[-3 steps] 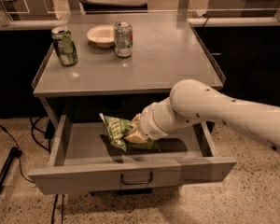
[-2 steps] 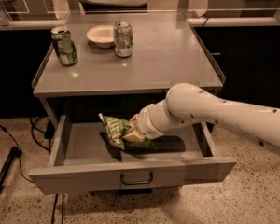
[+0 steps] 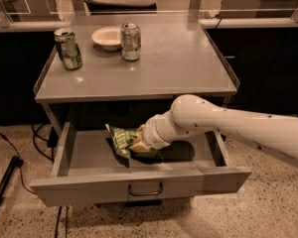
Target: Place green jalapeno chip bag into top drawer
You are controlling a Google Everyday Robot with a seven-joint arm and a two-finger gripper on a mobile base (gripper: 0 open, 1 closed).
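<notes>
The top drawer (image 3: 84, 155) is pulled out under the grey table, with its flat front panel and small curved handle (image 3: 145, 190) facing me. The green jalapeno chip bag (image 3: 119, 140), crinkly green with white lettering, is inside the drawer left of centre, tilted with its left end up. My gripper (image 3: 139, 145) reaches into the drawer from the right on the end of the white arm (image 3: 208, 120). It is shut on the bag's right end and holds it low over the drawer floor. The bag hides only a little of the fingers.
On the tabletop (image 3: 179, 63) stand a green soda can (image 3: 68, 48) at the far left, a white bowl (image 3: 107, 36) and a silver can (image 3: 130, 41). Cables and a black stand leg (image 3: 5, 182) lie on the floor at the left. Dark cabinets stand behind.
The arm has shifted slightly left and lower, carrying the bag a little deeper into the drawer. The cans and bowl have not moved.
</notes>
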